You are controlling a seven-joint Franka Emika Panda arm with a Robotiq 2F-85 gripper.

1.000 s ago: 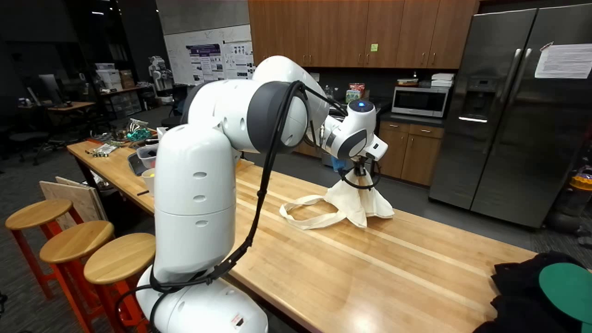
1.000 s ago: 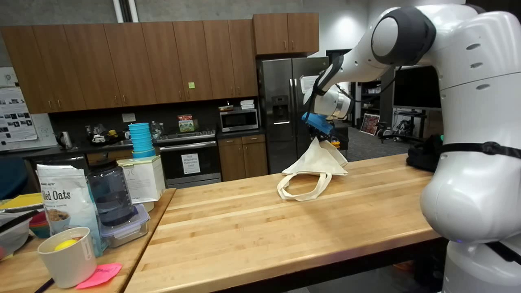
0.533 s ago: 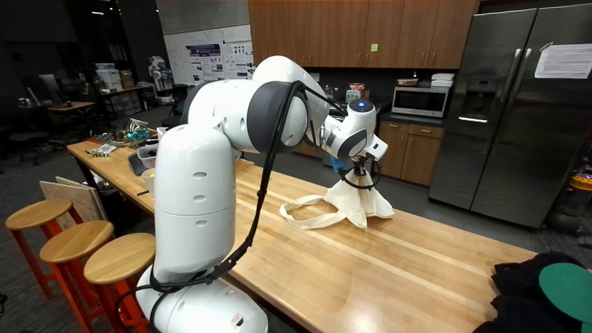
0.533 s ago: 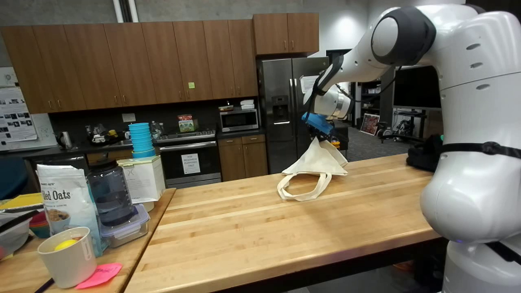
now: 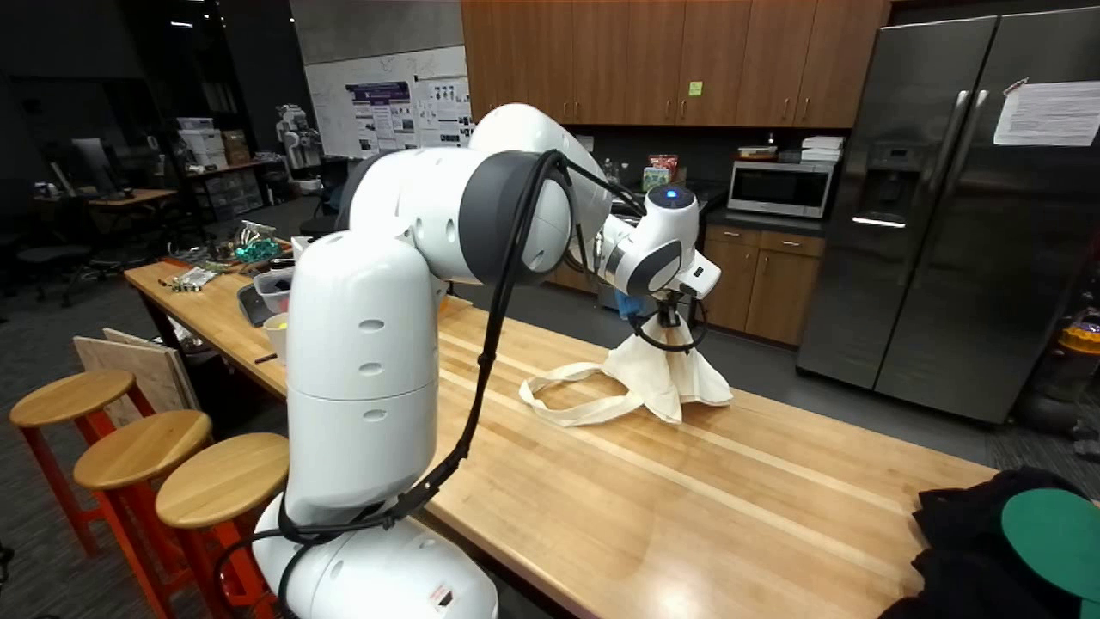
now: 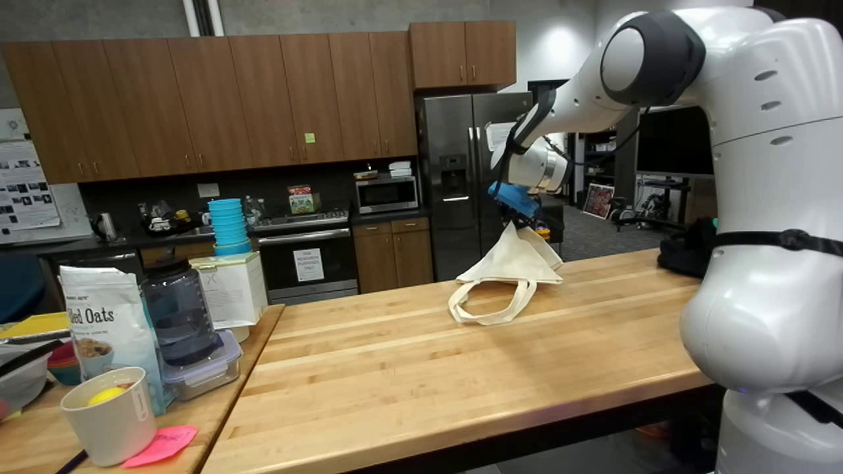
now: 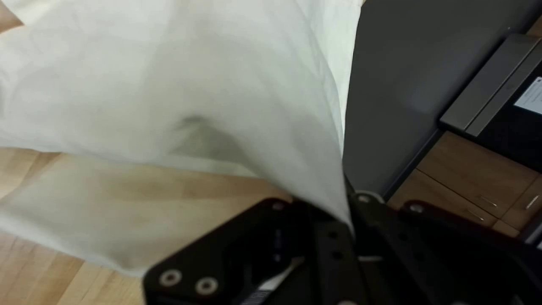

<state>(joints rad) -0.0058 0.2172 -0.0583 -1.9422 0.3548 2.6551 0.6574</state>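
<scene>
We see the gripper (image 5: pixel 668 315) with its fingers narrow, pinching the peak of a cream cloth tote bag (image 6: pixel 510 258). The soft fabric drapes in tent-like folds onto the wooden bench (image 6: pixel 408 382), near the long edge facing the refrigerator (image 5: pixel 945 223), with a handle loop (image 6: pixel 489 319) lying flat; we cannot tell whether the bag contains anything. On the adjoining tabletop (image 6: pixel 209 411), an off-white cup (image 6: pixel 113 424) holds something yellow (image 6: pixel 105 396), near an oats pouch (image 6: pixel 108 309). Toward the bench's opposite end sits a black bundle (image 5: pixel 954 546).
</scene>
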